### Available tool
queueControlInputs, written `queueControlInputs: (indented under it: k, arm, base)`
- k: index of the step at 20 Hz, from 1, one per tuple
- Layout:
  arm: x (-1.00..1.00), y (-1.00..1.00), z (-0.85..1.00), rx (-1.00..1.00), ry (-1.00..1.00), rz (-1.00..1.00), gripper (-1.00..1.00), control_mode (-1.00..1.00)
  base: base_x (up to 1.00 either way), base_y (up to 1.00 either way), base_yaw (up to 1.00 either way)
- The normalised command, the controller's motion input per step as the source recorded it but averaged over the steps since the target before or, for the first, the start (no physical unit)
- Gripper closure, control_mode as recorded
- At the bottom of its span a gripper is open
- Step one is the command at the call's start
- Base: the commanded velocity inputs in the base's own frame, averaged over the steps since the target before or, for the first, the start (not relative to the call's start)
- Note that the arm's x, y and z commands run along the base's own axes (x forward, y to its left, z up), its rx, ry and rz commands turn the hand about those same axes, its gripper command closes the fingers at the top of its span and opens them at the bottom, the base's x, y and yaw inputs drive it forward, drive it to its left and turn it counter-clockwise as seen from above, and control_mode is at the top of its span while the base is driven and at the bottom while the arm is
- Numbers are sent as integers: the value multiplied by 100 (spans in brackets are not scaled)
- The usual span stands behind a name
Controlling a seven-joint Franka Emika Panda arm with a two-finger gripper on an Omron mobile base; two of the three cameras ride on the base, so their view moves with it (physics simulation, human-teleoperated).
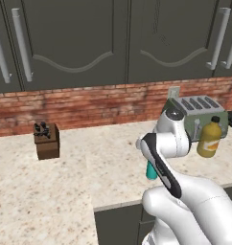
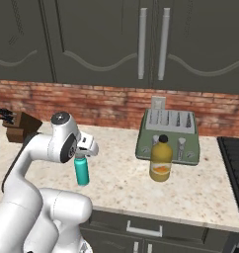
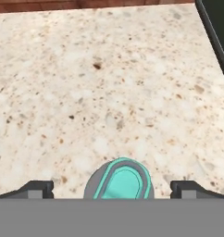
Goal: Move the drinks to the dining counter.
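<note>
The teal bottle stands upright on the speckled desk along the brick wall, near the front edge, its long axis vertical and its cap end up under the arm's wrist. From the left base camera only its lower teal body shows, the rest hidden behind the white arm. The hand hangs right above it, looking straight down: from the hand camera the bottle appears end-on as a teal oval inside a grey ring, lying between the two dark fingertips. The fingers are spread wide apart, each well clear of the bottle's sides, and nothing is clamped.

The juice bottle also stands upright, black cap up, just in front of the green toaster, to the right of the teal one and apart from it. From the left base camera it stands at the toaster's right front corner.

A brown knife block sits further left on the desk near the wall. Dark cabinets with long pale handles hang above the bricks. A black hob edge shows at the far right of the desk.
</note>
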Motion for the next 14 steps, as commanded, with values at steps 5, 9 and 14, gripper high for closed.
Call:
queueControlInputs:
  k: [5,9,14]
  arm:
    - [11,-5,-25,0,0,0,-100,-100]
    - [8,-2,-28,0,0,0,-100,-100]
    - [12,0,-31,0,0,0,-100,-100]
  base:
    - [0,0,0]
    - [0,0,0]
    - [0,0,0]
